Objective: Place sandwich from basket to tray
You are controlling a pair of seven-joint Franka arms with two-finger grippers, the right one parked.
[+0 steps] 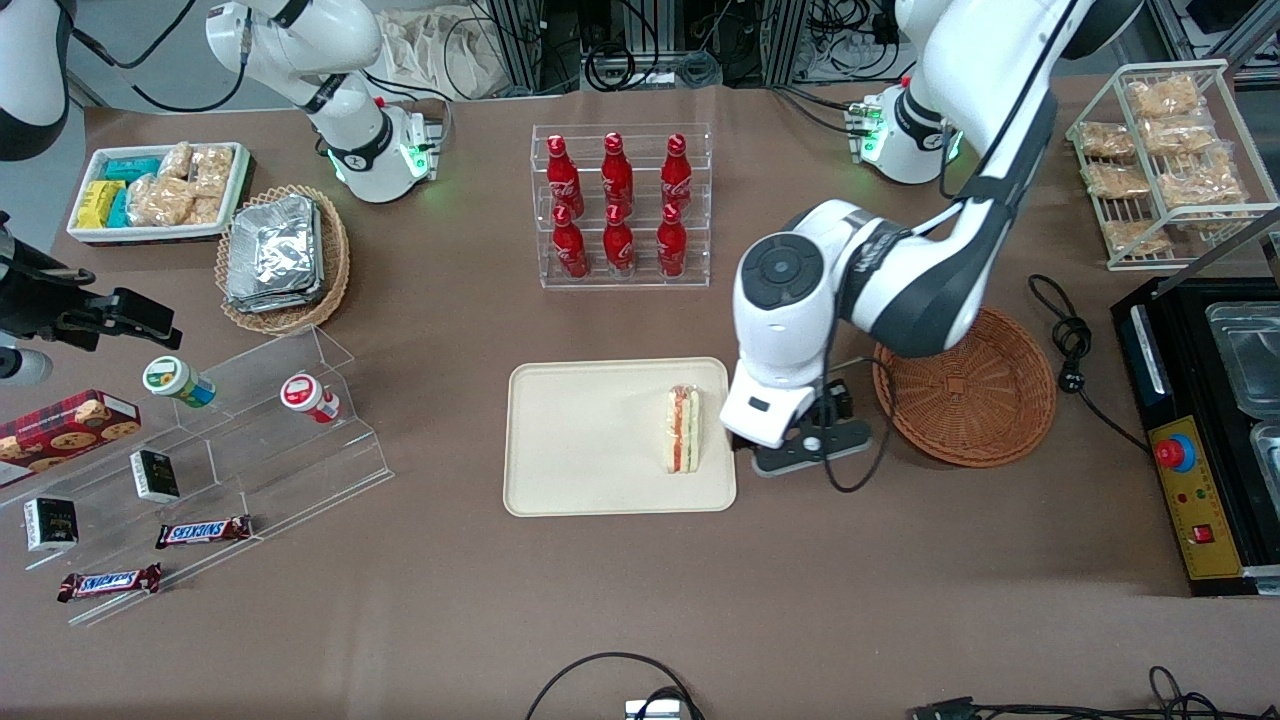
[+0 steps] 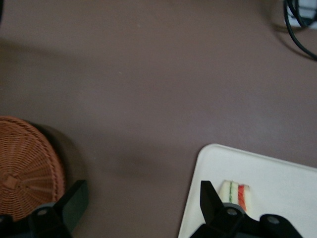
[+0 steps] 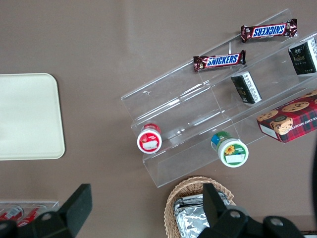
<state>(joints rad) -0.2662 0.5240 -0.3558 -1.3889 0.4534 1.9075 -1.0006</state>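
Now, from the front, the sandwich (image 1: 683, 430) lies on the tray (image 1: 580, 440), at the edge nearest the basket (image 1: 965, 400). Between tray and basket hovers the gripper (image 1: 800, 440). At the wrist, its fingers (image 2: 210, 198) spread wide, holding nothing, the sandwich (image 2: 237, 196) just beside one.

Brown worktop (image 1: 640, 590) carrying a cream tray (image 1: 590, 440) at centre. Just beside the tray, toward the working arm's end: end effector (image 1: 800, 445), fingers spread, then reddish wicker basket (image 1: 965, 400). Farther from the camera than the tray: clear rack of red bottles (image 1: 620, 205).
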